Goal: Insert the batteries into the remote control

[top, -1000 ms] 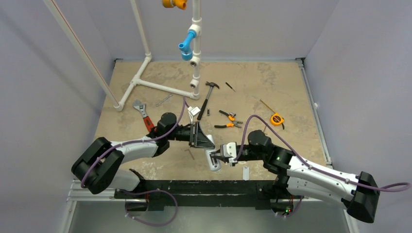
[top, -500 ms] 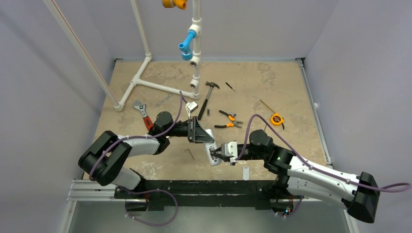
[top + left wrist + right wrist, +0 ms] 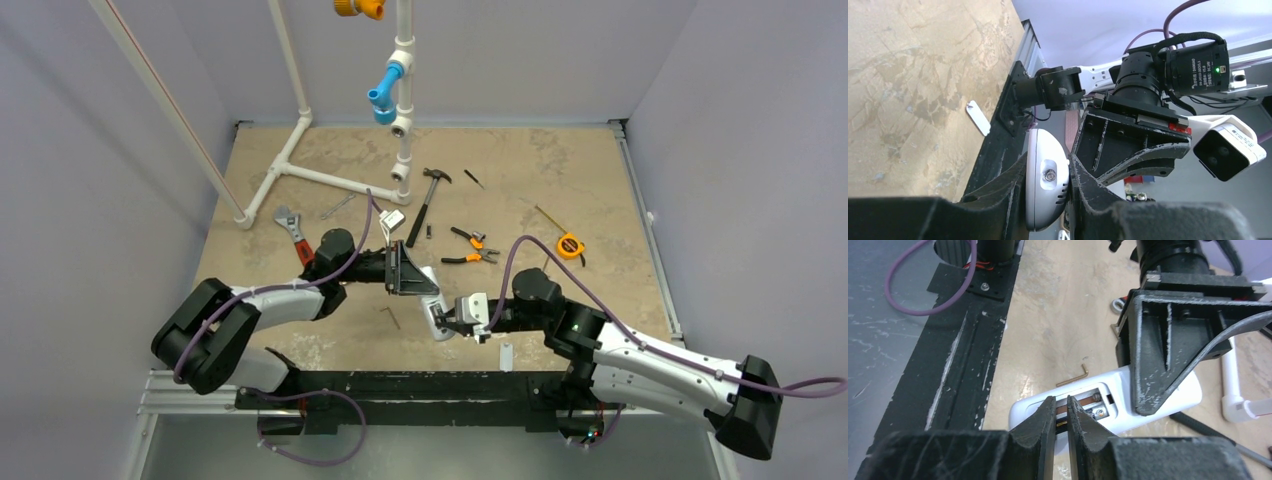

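Remote control (image 3: 1120,415) spans the lower middle of the right wrist view, back up, with its battery bay open. The left gripper (image 3: 1048,192) is clamped on its rounded end. The right gripper (image 3: 1061,407) has its fingers narrowed to a slit over the bay, pinching something dark that looks like a battery (image 3: 1061,426). The handset is probably light, rigid, smooth plastic that may pivot, so it is best held across its edges, clear of the bay. The battery is hard and roll-prone, so grip its middle.
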Controlling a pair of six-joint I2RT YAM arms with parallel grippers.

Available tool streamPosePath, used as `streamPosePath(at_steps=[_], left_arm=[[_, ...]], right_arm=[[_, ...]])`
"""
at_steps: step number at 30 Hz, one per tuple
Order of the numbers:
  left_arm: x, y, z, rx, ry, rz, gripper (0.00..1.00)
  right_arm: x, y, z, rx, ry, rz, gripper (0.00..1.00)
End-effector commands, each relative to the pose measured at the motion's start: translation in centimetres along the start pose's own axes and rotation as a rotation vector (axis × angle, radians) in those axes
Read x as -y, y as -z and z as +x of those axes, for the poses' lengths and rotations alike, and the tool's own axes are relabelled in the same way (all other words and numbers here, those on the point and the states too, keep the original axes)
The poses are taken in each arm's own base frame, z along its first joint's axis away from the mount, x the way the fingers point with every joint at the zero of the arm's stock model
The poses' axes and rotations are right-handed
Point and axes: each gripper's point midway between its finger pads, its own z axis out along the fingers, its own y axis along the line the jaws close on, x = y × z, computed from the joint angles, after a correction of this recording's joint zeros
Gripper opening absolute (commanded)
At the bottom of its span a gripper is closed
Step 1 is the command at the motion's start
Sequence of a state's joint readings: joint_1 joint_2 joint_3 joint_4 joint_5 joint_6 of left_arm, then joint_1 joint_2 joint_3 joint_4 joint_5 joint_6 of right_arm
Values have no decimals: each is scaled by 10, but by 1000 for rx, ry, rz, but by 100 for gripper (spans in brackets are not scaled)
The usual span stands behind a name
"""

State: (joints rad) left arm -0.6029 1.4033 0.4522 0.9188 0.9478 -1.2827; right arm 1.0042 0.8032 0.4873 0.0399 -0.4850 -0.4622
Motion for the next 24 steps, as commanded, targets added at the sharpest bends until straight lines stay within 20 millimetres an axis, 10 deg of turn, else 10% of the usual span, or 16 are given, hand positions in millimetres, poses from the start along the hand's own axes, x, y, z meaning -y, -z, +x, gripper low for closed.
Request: streamPosePath(at_steps=[1, 13, 24], left_arm=[[25, 2, -8, 9, -115, 45, 0], [11, 1, -7, 6, -114, -7, 0], [-33, 23, -20, 132, -16, -75, 0]], right_arm=[[-23, 12, 34, -144, -119, -55, 13], [6, 24, -45, 161, -49, 85, 30], [113, 69, -8, 129, -388, 838, 47]])
